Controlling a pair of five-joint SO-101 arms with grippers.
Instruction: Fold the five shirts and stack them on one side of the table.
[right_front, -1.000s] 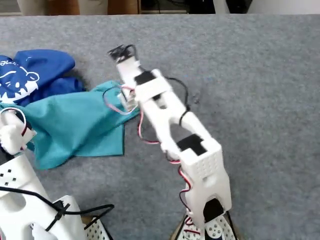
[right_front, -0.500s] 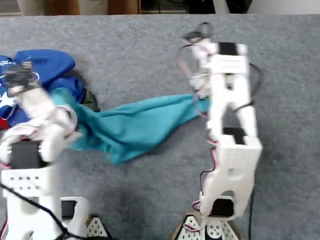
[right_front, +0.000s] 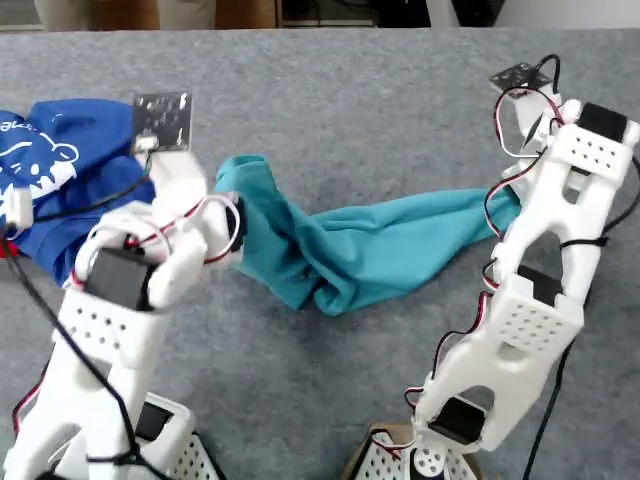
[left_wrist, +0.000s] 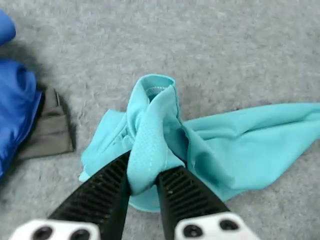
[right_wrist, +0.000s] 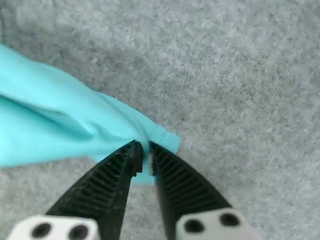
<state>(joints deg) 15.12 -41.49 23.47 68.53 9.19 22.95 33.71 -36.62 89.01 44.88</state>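
Right now the teal shirt (right_front: 370, 250) lies strung across the middle of the table (right_front: 400, 100), its long axis running left to right between the two arms. The left claw (left_wrist: 145, 187) is pressed together on a thick bunch of fabric at the shirt's left end, with what looks like a hemmed edge standing up just past the fingertips. The right claw (right_wrist: 142, 150) pinches a thin stitched corner at the shirt's right end, so each arm has its own end in its grip.

Between them the cloth lies in loose, broad folds and sags to the table. Most of the crumpled bulk sits nearer the left claw, while the right half is drawn out fairly smooth.

A blue shirt (right_front: 60, 170) lies heaped at the far left, just beyond the left arm, with a piece of grey cloth (left_wrist: 50, 132) at its edge.

My judgement is that the shirt is not yet flat. The next move is the left claw's: it should open, let its end go and move right to the cloth's upper edge.
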